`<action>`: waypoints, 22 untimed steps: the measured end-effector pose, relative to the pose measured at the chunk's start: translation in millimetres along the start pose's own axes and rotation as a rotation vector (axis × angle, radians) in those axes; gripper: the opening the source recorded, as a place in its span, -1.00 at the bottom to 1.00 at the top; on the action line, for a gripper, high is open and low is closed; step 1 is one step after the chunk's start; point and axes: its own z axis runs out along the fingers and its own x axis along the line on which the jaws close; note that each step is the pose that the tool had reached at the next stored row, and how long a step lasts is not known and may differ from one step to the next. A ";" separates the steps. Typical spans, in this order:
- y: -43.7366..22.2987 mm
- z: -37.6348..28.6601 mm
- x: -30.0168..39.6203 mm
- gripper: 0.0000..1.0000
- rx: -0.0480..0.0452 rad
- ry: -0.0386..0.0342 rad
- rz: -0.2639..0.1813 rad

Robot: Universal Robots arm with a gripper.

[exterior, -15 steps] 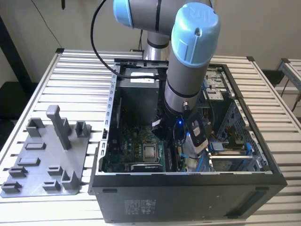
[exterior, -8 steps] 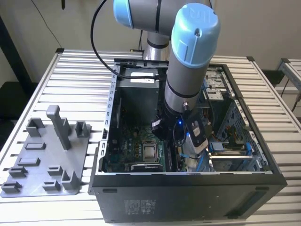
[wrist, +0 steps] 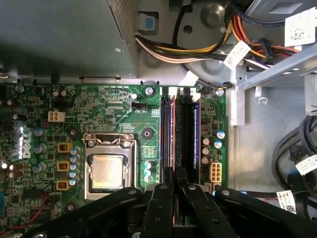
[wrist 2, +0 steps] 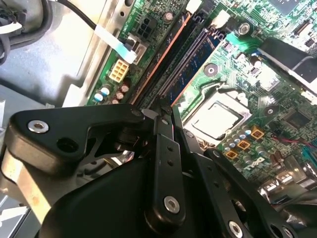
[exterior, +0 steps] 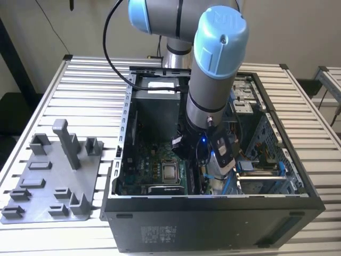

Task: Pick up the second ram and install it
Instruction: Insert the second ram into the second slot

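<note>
My gripper point(wrist: 175, 177) is down inside the open computer case point(exterior: 213, 213), at the near end of the memory slots beside the processor socket point(wrist: 106, 171). Its fingers point(wrist: 168, 181) stand close together, shut on the top edge of the second ram point(wrist: 173, 134), a thin dark blue stick standing on edge in the second slot from the socket. In the second wrist view the gripper point(wrist 2: 164, 114) meets that ram point(wrist 2: 195, 62), whose chips show along its side. In the exterior view the arm's wrist point(exterior: 210, 114) hides the gripper and the slots.
Another blue stick point(wrist: 195, 134) sits two slots over. The grey holder tray point(exterior: 53, 181) with its upright post point(exterior: 68, 141) lies outside the case at the exterior view's left. The power supply point(exterior: 157, 101) and bundled cables point(wrist: 208, 44) crowd the far end of the slots.
</note>
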 end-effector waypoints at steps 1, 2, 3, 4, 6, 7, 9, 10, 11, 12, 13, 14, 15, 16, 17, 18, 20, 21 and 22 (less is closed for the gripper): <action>-0.1 0.3 0.0 -0.73 0.0002 0.0000 0.000; -0.1 0.5 0.0 -0.73 0.0002 0.0001 0.000; -0.1 0.6 0.0 -0.73 0.0002 0.0001 0.000; -0.1 0.6 0.0 -0.73 0.0003 0.0001 0.000; -0.1 0.7 0.0 -0.73 0.0000 0.0000 0.000; -0.1 0.7 0.0 -0.73 0.0000 0.0009 0.001; -0.1 0.7 0.0 -0.73 0.0000 0.0020 0.000; -0.1 0.7 0.0 -0.73 0.0000 0.0025 -0.004; -0.1 0.7 0.0 -0.73 -0.0002 0.0032 -0.009; -0.1 0.7 0.0 -0.73 -0.0002 0.0035 -0.011; -0.1 0.7 0.0 -0.73 -0.0003 0.0038 -0.014; -0.1 0.7 0.0 -0.73 -0.0003 0.0040 -0.014; -0.1 0.7 0.0 -0.73 -0.0003 0.0041 -0.014; -0.1 0.7 0.0 -0.73 -0.0003 0.0041 -0.014; -0.1 0.8 0.0 -0.73 -0.0003 0.0041 -0.014; -0.3 0.8 0.0 -0.73 -0.0007 0.0039 -0.013; -0.6 0.7 0.0 -0.73 -0.0009 0.0032 -0.008; -0.8 0.7 0.0 -0.73 -0.0008 0.0022 -0.001; -0.8 0.7 -0.1 -0.73 -0.0007 0.0014 0.005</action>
